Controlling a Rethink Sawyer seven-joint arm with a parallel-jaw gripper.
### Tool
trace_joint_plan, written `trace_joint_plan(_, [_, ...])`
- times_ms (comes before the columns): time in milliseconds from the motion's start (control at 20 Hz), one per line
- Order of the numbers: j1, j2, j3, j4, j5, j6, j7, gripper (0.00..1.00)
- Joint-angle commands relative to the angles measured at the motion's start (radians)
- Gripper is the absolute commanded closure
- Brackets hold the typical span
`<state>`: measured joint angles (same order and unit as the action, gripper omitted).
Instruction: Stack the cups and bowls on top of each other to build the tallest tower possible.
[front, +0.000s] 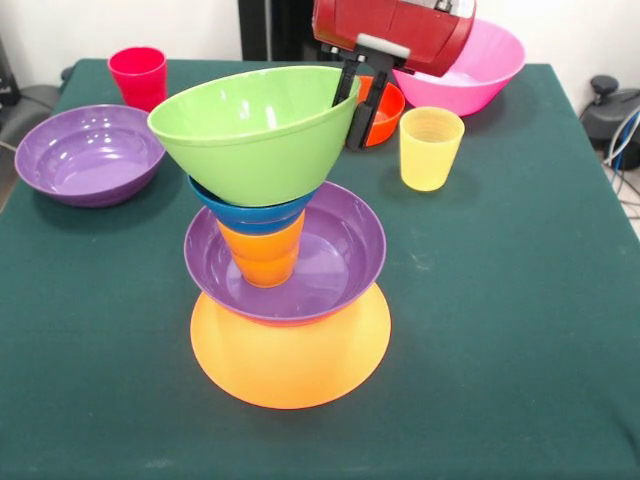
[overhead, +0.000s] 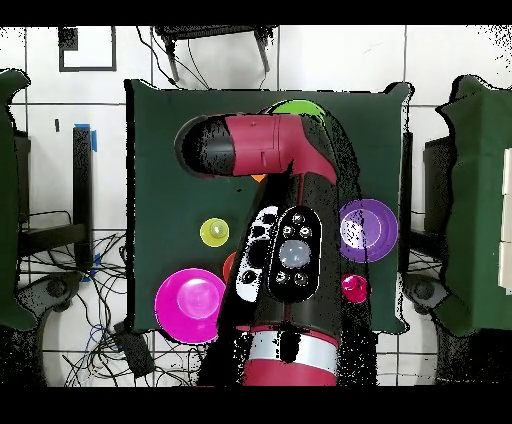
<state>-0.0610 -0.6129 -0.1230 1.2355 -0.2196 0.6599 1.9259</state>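
Atop the tower, gripper pinching green bowl rim, tilted.

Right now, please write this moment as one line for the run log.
gripper: shut on rim of green plastic bowl | tower: yellow-orange plate, purple bowl, orange cup, blue bowl, green on top | loose: yellow cup

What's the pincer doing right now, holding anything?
Pincer: shut on the rim of the green bowl at the top of the stack.
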Motion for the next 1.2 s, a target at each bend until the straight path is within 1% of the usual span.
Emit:
trace_joint_plan(50, [-0.018, 0.049, 0.066, 0.082, -0.101, -0.028, -0.089, 1.0])
trace_joint_plan(550, [-0.009, 0.053, 0.044, 0.064, -0.128, 0.003, -0.108, 1.0])
trace_joint_plan(850, [-0.009, 0.058, 0.047, 0.054, -0.148, 0.017, -0.096, 1.0])
trace_joint_plan(1000, [-0.017, 0.059, 0.057, 0.043, -0.156, 0.037, -0.117, 1.0])
trace_joint_plan(1200, [-0.029, 0.053, 0.076, 0.06, -0.151, 0.043, -0.122, 1.0])
